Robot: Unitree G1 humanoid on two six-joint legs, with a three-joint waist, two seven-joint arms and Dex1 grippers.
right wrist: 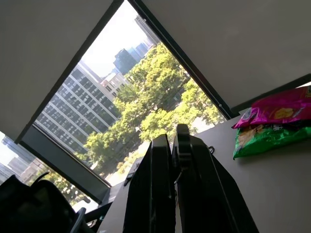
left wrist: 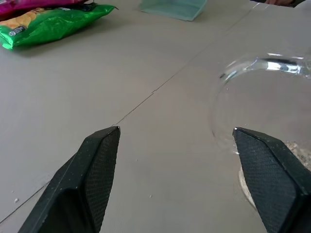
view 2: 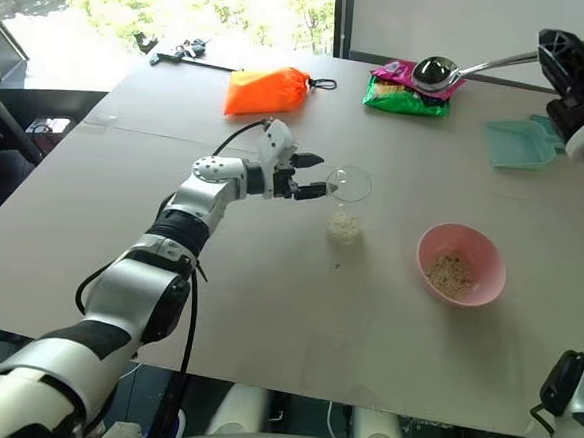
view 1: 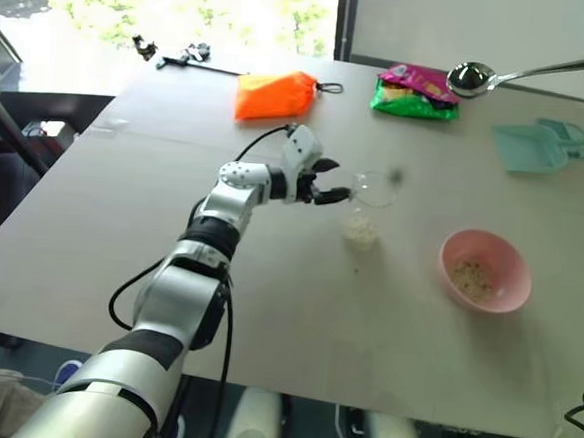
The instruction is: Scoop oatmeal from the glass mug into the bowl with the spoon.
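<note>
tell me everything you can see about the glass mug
The glass mug is a small, clear, colourless cup with a round rim, standing upright on the grey table, left of the pink bowl. A little oatmeal lies in its bottom. The left gripper is at its rim, fingers spread, one finger against its wall, not closed on it.

This looks like an upper-floor office or lab room in a city building. A plain grey table (view 1: pixel 172 221) stands against a large dark-framed window (right wrist: pixel 97 126), through which treetops (right wrist: pixel 160 107) and tall office blocks (right wrist: pixel 77 111) show below a bare white wall (right wrist: pixel 233 43).
</note>
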